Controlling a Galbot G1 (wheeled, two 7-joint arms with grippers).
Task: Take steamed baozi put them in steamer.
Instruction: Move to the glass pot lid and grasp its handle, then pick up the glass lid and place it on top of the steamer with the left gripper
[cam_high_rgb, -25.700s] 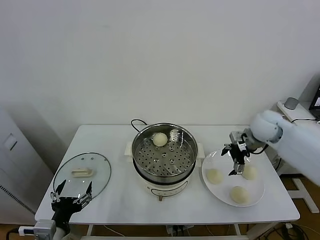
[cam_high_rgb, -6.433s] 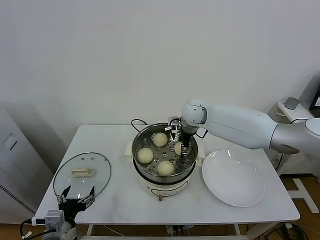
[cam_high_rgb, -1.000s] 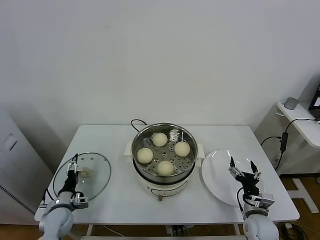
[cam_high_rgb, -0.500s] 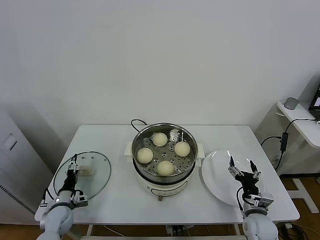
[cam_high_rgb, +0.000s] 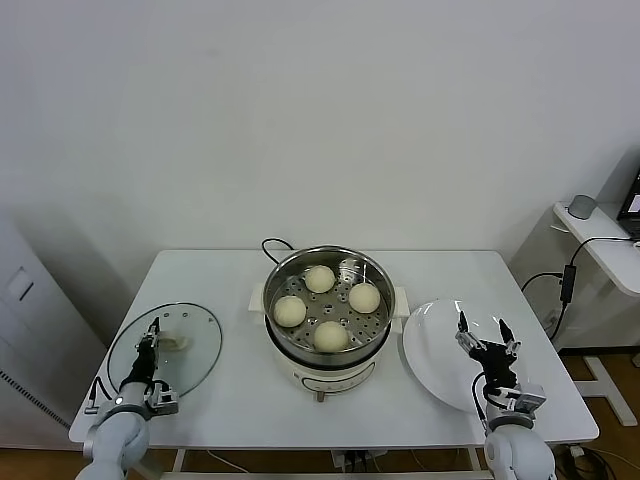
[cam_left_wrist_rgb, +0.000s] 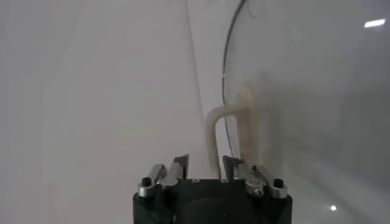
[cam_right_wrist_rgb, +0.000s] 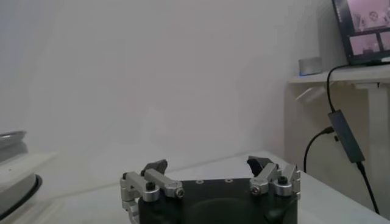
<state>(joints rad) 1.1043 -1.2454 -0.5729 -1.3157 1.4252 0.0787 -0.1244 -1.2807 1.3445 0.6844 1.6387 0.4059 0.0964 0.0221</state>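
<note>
- White table (cam_high_rgb: 230, 400) against a bare white wall, power cord trailing behind the pot.
- Steamer (cam_high_rgb: 329, 268) at the table's middle, uncovered, all four buns (cam_high_rgb: 329, 335) spaced apart on the perforated floor; loading apparently complete.
- Empty plate (cam_high_rgb: 440, 365) just right of the steamer.
- Glass lid (cam_high_rgb: 195, 345) flat at the left, likely next to go on.
- Left gripper (cam_high_rgb: 153, 338) over the lid's cream handle (cam_left_wrist_rgb: 234, 125), jaws narrowed around it; firm grip not certain.
- Right gripper (cam_high_rgb: 486, 340) idle above the plate, jaws wide, holding nothing.
</note>
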